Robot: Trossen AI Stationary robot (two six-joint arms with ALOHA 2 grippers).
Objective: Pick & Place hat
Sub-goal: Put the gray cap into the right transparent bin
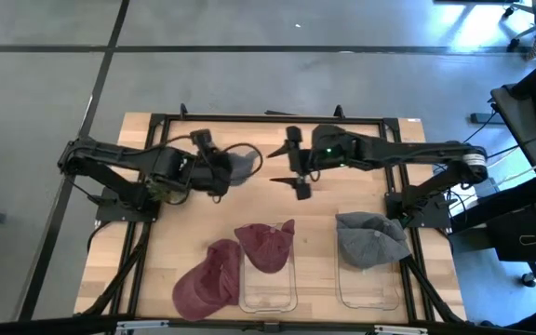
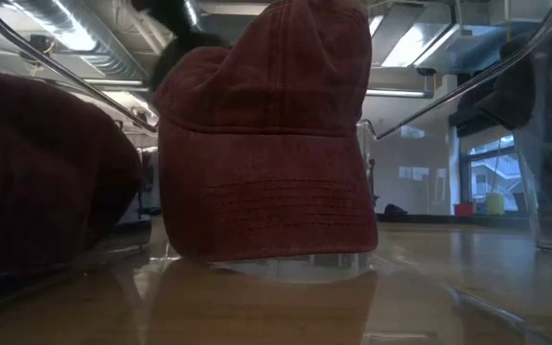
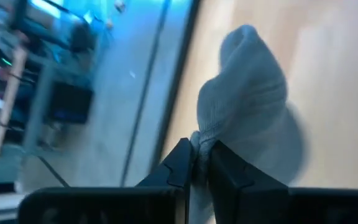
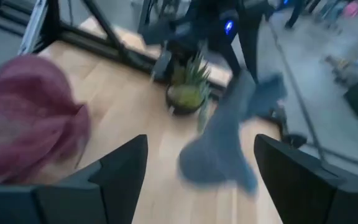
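From above, my left gripper (image 1: 220, 167) is clenched on a grey hat (image 1: 240, 165) near the back middle of the worktop (image 1: 324, 233), my right gripper (image 1: 298, 169) hangs spread and empty just beside it, and toward the front a red hat (image 1: 268, 245) sits on one clear bin (image 1: 270, 284), another grey hat (image 1: 370, 239) on a second bin (image 1: 366, 287), and a second red hat (image 1: 207, 279) lies on the wood. At worktop level, the red hat (image 2: 266, 134) on its bin fills the middle, with another red one (image 2: 46, 172) beside it. My left wrist camera shows my fingers (image 3: 179, 165) pinching the grey hat's (image 3: 247, 106) fabric, and my right wrist camera shows my fingers (image 4: 126, 165) wide apart, with the held grey hat (image 4: 229, 143) between them farther off and a red hat (image 4: 30, 118) to one side.
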